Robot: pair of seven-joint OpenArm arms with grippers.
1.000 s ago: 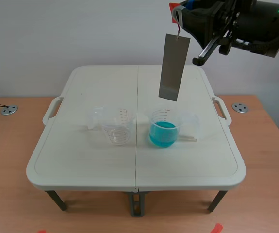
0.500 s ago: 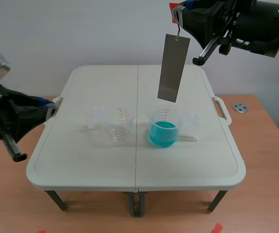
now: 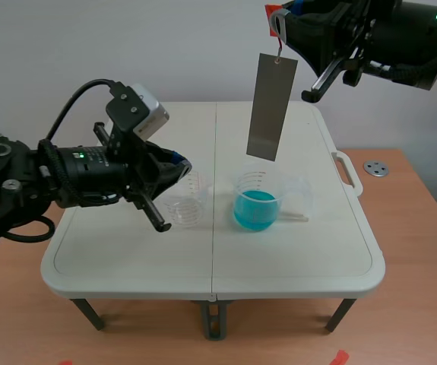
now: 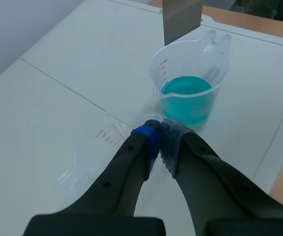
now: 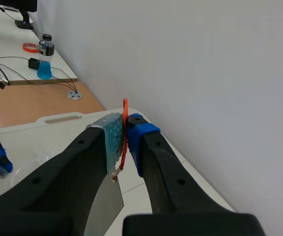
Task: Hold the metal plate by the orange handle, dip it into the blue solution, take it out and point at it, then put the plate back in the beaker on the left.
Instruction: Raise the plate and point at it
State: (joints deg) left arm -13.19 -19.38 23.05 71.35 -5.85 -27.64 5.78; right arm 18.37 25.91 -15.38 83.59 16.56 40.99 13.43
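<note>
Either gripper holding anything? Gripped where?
Right gripper holds the metal plate by its orange handle at the top; the plate hangs free below. Left gripper is shut on nothing.

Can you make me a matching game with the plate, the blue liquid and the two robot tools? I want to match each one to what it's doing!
Things:
1. metal plate
2. blue liquid
3. left tool
4. right tool

States:
A. shut on nothing
B. sits in a cup on the table
C. hangs in the air
D. shut on the orange handle

Pairs: 1-C, 2-B, 3-A, 4-D
</note>
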